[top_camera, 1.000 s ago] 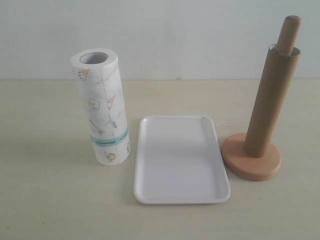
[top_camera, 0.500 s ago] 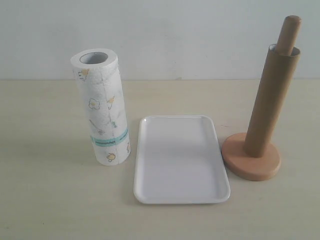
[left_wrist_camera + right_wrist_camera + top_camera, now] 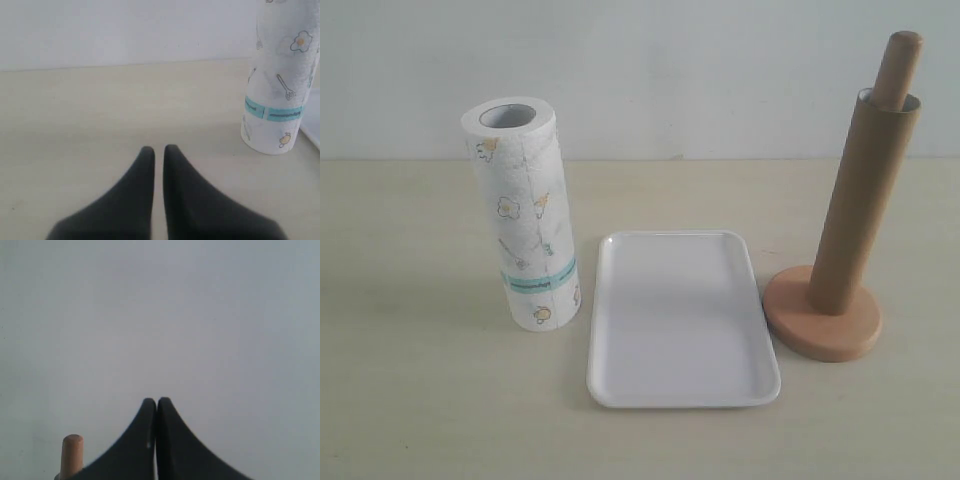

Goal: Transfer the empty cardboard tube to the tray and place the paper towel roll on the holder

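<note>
Sleeving the wooden pole holder (image 3: 823, 330), the thin brown cardboard tube (image 3: 855, 200) seems light and crushable, best pinched gently near its top; left pincer (image 3: 159, 150) and right pincer (image 3: 157, 402) are closed, empty.

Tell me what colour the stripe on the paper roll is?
Teal band on the paper towel roll; the left wrist view shows it best.

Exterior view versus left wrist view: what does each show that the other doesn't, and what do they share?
Only the exterior view: the whole tray, and the holder with the empty cardboard tube sleeved over it. Only the left wrist view: the left gripper, shut, with nothing between its fingers. Both: the paper towel roll standing upright on the table.
</note>
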